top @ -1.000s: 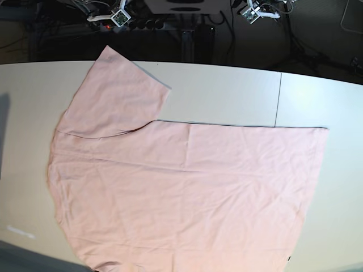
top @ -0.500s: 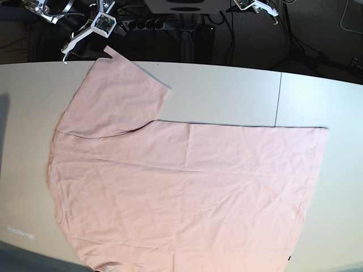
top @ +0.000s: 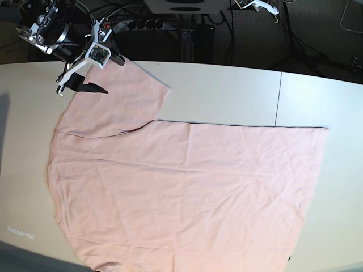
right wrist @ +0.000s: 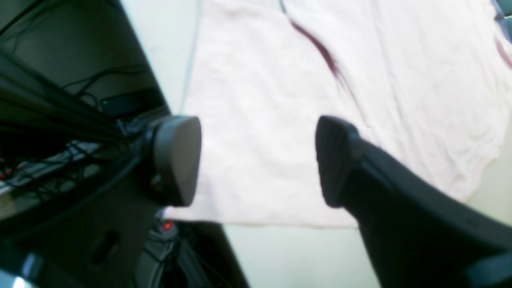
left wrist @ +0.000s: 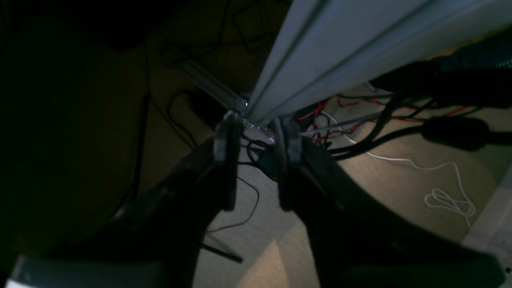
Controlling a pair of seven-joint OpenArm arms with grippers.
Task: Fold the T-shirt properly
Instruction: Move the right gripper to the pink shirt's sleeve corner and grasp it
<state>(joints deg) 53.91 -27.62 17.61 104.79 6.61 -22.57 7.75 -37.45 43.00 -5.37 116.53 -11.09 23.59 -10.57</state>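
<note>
While the shirt [top: 181, 192] lies spread flat across the table [top: 227, 90], not folded yet, with its sleeve [top: 116, 99] pointing to the far left, the right gripper [top: 79, 85] has swung in from the far edge and now hovers over that sleeve, fingers [right wrist: 178, 160] spread wide and empty. A sleeve fold looks next. Far right, the left gripper [left wrist: 256, 160] hangs off the table, part-open, holding nothing.

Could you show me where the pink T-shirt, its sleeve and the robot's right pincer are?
T-shirt [top: 187, 192], base view, middle of the body.
Sleeve [top: 116, 102], base view, middle of the sleeve.
Right pincer [right wrist: 258, 160], right wrist view, midway between its fingertips.
</note>
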